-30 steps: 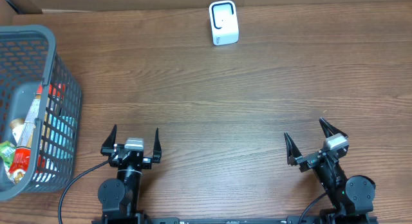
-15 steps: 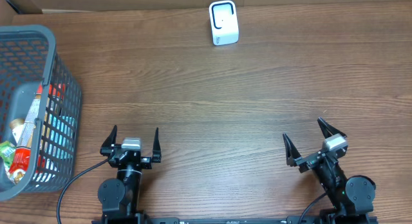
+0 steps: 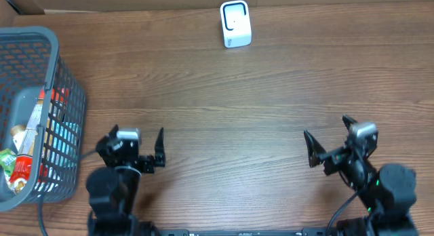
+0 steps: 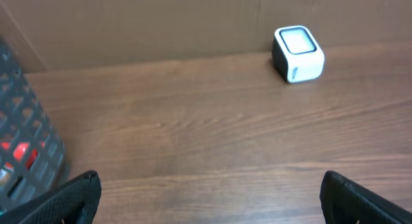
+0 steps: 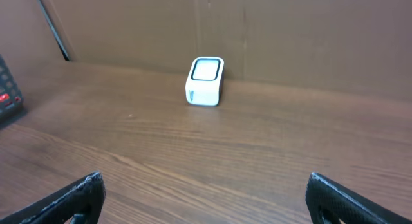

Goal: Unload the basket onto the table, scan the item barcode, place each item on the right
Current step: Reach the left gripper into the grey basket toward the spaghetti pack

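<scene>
While left pincer [image 3: 137, 138] and right pincer [image 3: 329, 134] both gape empty, I judge pick step pending: next, reach left pincer into basket [image 3: 68, 93] just beside it, grasp item [image 3: 20, 154].

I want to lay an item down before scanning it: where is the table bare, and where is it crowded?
The wooden table is bare from the white scanner down to the open left gripper and right gripper, and all along the right side. Only the left edge is crowded: the grey basket there is packed with groceries.
</scene>
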Controlling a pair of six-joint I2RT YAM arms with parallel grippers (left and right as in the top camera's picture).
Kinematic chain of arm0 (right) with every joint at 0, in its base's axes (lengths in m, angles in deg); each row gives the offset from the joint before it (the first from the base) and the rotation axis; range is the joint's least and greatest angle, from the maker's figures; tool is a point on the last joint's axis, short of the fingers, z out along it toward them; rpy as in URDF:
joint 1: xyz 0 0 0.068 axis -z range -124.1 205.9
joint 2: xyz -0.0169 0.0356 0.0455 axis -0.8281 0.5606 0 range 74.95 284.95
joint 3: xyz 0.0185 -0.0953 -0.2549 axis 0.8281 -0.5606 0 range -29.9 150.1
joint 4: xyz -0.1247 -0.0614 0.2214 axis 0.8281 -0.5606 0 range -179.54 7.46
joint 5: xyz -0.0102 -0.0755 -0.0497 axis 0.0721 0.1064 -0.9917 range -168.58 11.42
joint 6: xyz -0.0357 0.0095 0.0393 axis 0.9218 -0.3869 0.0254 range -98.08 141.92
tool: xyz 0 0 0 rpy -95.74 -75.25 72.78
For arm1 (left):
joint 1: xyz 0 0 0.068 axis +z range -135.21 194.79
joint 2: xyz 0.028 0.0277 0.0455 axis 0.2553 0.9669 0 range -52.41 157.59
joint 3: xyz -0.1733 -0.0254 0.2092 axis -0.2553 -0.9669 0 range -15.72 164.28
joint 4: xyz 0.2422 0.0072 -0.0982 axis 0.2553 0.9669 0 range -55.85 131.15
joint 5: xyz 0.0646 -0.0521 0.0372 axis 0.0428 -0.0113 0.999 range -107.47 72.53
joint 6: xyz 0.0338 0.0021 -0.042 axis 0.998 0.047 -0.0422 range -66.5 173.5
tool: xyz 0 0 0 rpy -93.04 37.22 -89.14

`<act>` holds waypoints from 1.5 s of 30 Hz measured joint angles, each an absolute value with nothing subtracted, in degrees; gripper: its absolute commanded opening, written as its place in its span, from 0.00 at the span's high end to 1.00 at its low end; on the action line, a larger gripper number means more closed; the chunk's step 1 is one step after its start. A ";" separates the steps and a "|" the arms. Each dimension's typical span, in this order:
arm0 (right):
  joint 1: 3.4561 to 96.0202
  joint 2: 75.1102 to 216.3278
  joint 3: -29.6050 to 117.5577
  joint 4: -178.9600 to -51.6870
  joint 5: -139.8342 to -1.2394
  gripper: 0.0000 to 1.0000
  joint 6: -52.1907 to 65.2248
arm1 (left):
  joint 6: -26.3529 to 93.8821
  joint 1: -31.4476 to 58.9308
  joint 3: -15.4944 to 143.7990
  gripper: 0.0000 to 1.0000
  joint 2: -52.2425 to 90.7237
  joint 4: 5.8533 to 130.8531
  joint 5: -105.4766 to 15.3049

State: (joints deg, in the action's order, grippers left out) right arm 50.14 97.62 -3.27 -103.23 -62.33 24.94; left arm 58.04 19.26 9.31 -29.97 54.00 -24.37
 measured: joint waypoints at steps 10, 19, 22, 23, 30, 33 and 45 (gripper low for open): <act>50.14 133.03 33.98 -132.82 -57.50 0.00 24.90 | 57.64 19.24 56.17 0.00 5.44 95.03 -27.56; 50.14 146.04 42.98 -133.72 -44.98 0.00 24.90 | 55.98 19.48 72.46 0.05 22.79 101.17 -30.88; 50.14 147.68 42.98 -134.46 -43.90 0.00 24.92 | 53.29 21.84 77.05 0.06 26.90 106.00 -29.83; 50.12 148.16 42.98 -134.92 -43.84 0.00 24.90 | 51.52 24.64 81.03 0.06 28.48 107.73 -28.76; 50.12 148.40 43.00 -137.02 -47.38 0.00 24.92 | 40.62 49.01 95.67 0.05 28.76 108.89 -26.90; 50.14 148.40 43.00 -137.65 -49.72 0.00 24.90 | 35.85 58.28 96.06 0.08 28.78 109.65 -26.40; 50.12 149.42 43.00 -138.61 -53.56 0.00 24.90 | 37.56 66.32 93.38 0.15 44.26 102.48 -21.41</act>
